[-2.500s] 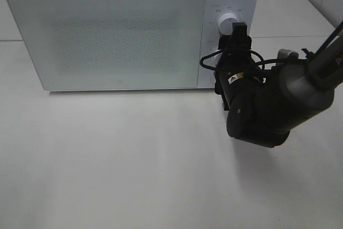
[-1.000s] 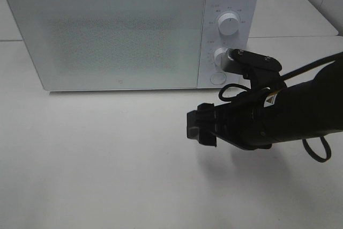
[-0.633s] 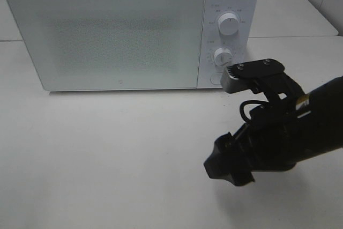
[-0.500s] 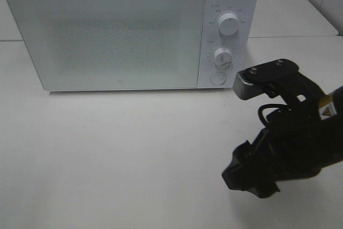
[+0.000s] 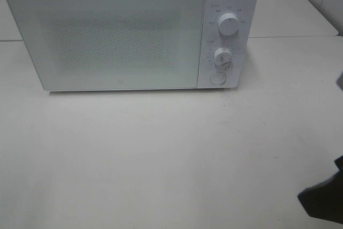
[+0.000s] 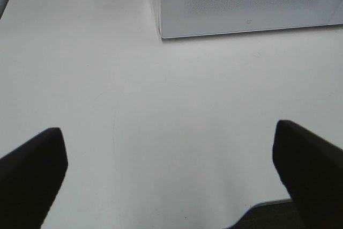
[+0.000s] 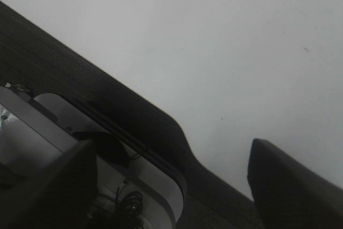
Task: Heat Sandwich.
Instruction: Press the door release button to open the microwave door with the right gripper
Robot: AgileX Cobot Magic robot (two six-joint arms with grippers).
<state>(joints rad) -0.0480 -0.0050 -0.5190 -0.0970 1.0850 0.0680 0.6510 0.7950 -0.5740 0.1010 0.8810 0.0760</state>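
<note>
— Sandwich position?
— Unseen; microwave [image 5: 107, 36] at twelve o'clock is shut. My left gripper [image 6: 166, 130] and right gripper [image 7: 169, 148] both gape, empty.
— Risk?
— Mis-set dial [image 5: 223, 57] could scorch it, I judge.

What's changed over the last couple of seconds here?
The right arm pulled back from the microwave control dials, swinging toward the near right, and now shows only at the overhead view's lower right edge. It took hold of nothing. The microwave stayed put, door shut.
</note>
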